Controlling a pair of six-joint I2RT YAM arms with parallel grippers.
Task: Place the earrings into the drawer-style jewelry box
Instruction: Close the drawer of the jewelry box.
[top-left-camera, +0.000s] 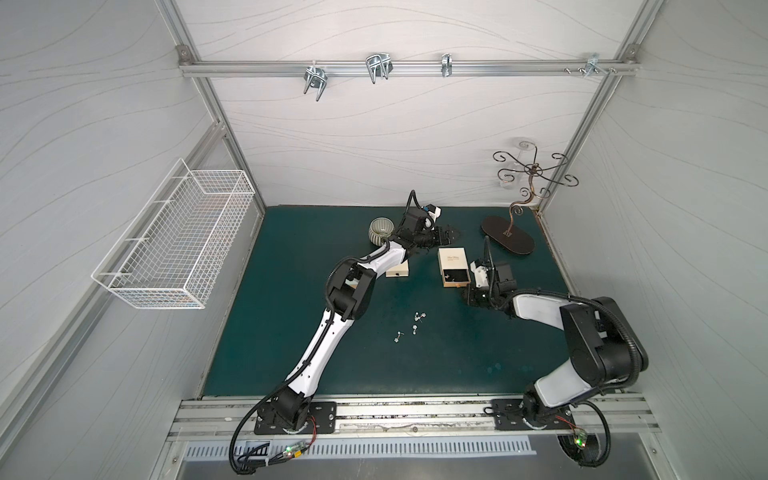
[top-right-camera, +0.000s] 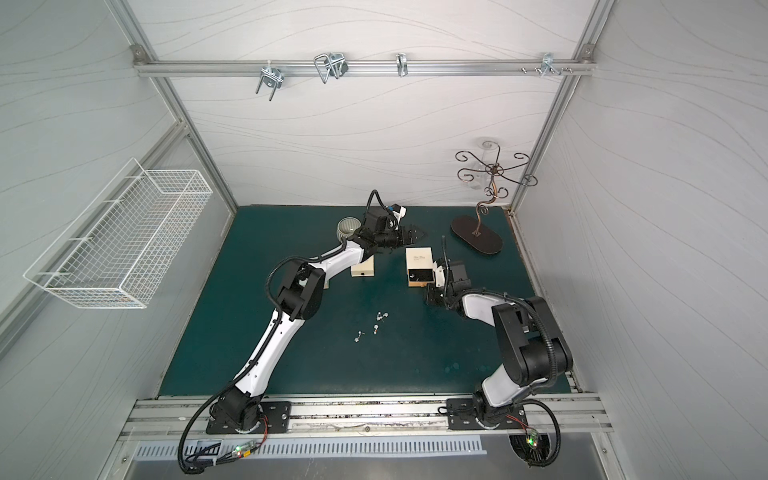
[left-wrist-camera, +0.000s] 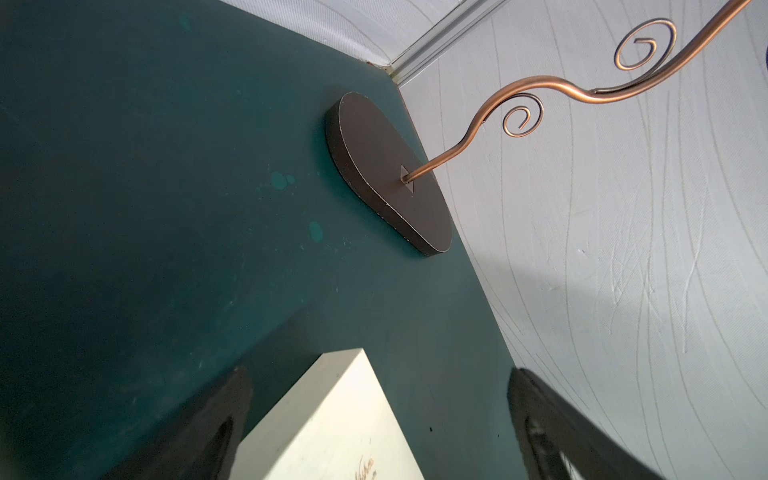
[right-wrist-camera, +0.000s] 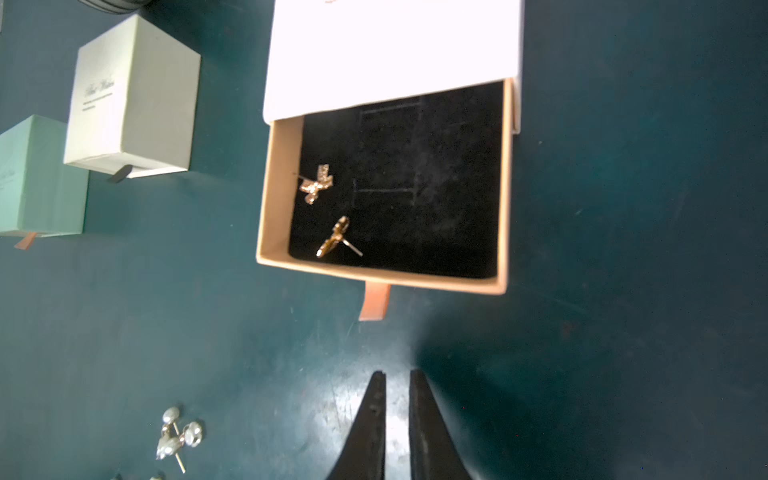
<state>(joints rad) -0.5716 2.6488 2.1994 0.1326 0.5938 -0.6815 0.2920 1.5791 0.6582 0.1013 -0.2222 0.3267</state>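
Right pincer (right-wrist-camera: 397, 374) fills the foreground of its wrist view, black fingertips (right-wrist-camera: 376, 399) all but together, only a slit of green between them and nothing in that slit. It sits close over the desk (top-left-camera: 457, 365), just in front of the jewelry box (top-left-camera: 453, 266). The drawer (right-wrist-camera: 266, 216) is pulled out of the white sleeve (right-wrist-camera: 395, 54), and its pink pull tab (right-wrist-camera: 374, 301) points back at the pincer.

Two gold-toned earrings (right-wrist-camera: 318, 189) already lie on the black lining, over by one side wall. And the rest? A loose cluster of earrings (top-left-camera: 417, 323) sits on the bare green near the middle of the desk, apart from the box, between the two arms. The wrist view catches a few (right-wrist-camera: 178, 432) with pearly heads, touching one another, posts crossing.

Left pincer (top-left-camera: 445, 236) is out over the far end of the box, jaws wide apart and empty (its camera mostly sees the jewelry stand (left-wrist-camera: 386, 174)).

Now, handling. These look like featherlight, rigid little things. The rounded heads are likely slippery, and the thin posts could bend or flick away under a sloppy squeeze. My call is to pinch one where post meets head, starting with whichever lies at the cluster's edge, fingertips brought right down to the desk.
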